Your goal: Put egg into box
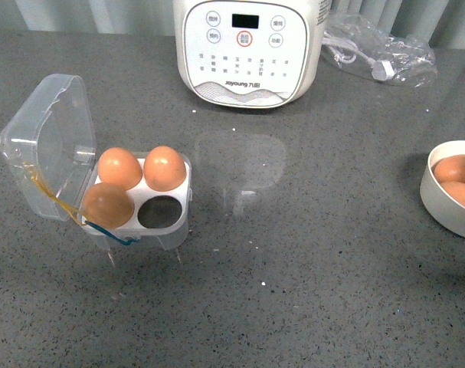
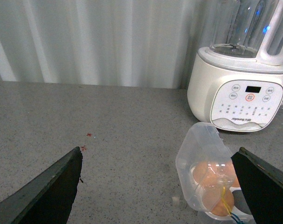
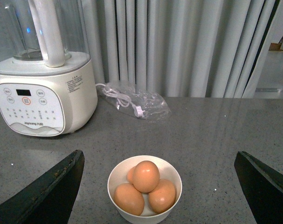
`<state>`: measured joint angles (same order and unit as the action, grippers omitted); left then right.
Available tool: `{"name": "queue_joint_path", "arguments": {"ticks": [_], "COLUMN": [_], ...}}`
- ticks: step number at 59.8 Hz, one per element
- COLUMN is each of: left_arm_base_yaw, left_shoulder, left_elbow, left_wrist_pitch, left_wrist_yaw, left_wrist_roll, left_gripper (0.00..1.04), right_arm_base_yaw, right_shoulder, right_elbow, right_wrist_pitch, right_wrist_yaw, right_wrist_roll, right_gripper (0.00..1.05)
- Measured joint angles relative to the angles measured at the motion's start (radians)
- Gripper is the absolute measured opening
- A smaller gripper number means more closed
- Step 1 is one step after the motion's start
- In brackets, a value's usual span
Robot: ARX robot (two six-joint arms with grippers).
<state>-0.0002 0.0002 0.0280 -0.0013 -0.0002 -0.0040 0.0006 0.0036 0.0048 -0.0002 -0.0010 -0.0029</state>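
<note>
**Q:** Where is the egg that has to be moved?

**A:** The egg lies on top of a small pile of matching brown eggs in a round white bowl. The bowl is at the right edge of the front view, about halfway down.

**Q:** How will it handle?

**A:** It looks light, smooth and rounded, so it could slip. The shell is stiff but brittle, so I would use a gentle squeeze across its widest middle. It is the easiest one to take, with nothing resting on it.

**Q:** What are the grippers doing?

**A:** The right gripper is spread wide and holds nothing, with the bowl framed between its fingers. The left gripper is also wide apart and empty.

**Q:** And the box?

**A:** The clear box is at the left of the front view, well apart from the bowl, with its lid open. Three cells hold eggs, and the lower right cell is empty. A white kitchen machine stands at top centre.
</note>
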Motion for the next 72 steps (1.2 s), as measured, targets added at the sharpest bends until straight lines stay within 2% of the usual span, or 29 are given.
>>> {"name": "queue_joint_path", "arguments": {"ticks": [72], "left_arm_base_yaw": [0.000], "left_shoulder": [0.000], "left_elbow": [0.000], "left_wrist_pitch": [0.000], "left_wrist_yaw": [0.000], "left_wrist_roll": [0.000], "left_gripper": [0.98], "right_arm_base_yaw": [0.000], "right_shoulder": [0.000], "right_elbow": [0.000], "right_wrist_pitch": [0.000], "right_wrist_yaw": [0.000], "right_wrist_roll": [0.000], "right_gripper": [0.97]}}
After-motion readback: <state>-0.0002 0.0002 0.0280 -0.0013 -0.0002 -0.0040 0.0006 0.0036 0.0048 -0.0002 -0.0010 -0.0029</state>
